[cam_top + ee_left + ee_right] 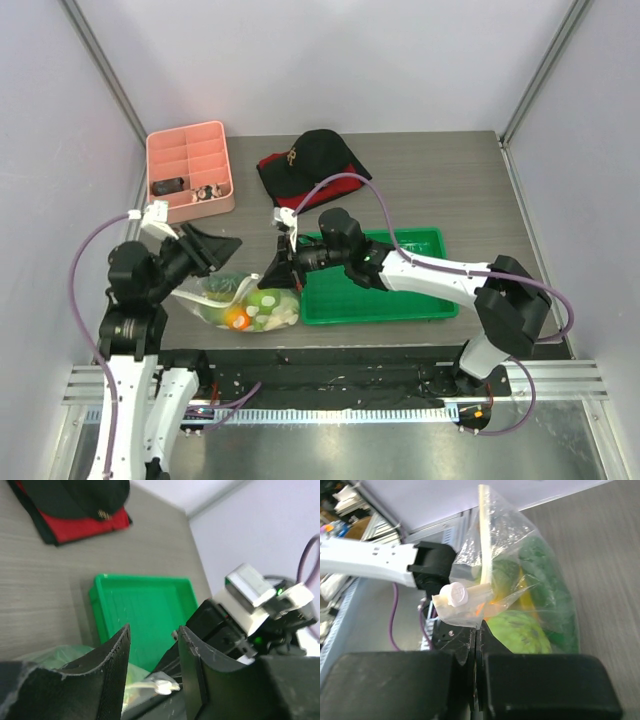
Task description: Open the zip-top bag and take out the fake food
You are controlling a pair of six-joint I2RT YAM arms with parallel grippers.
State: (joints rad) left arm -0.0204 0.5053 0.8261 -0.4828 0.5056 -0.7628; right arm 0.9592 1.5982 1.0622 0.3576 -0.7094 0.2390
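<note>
Zip-top bag (pixel 218 293) lies on the table (pixel 420 180) at the green tray's (pixel 400 300) nine o'clock, fake food (pixel 262 305) inside, its top edge pinched tight by the right hand (pixel 476 630), seemingly so the spread left hand (pixel 152 640), at the bag's eleven o'clock, can take the other lip.

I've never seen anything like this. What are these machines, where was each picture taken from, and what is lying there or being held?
These are two robot arms bolted to a table's near edge. The wide picture looks down from above; the other two come from a camera on each wrist, showing that arm's own jaws. On the table lie a green tray, a pink divided box, a black-and-red cap and a clear zip-top bag of fake food. The right arm has its jaws pinched shut on the bag's edge; the left arm has its jaws open close by.
</note>
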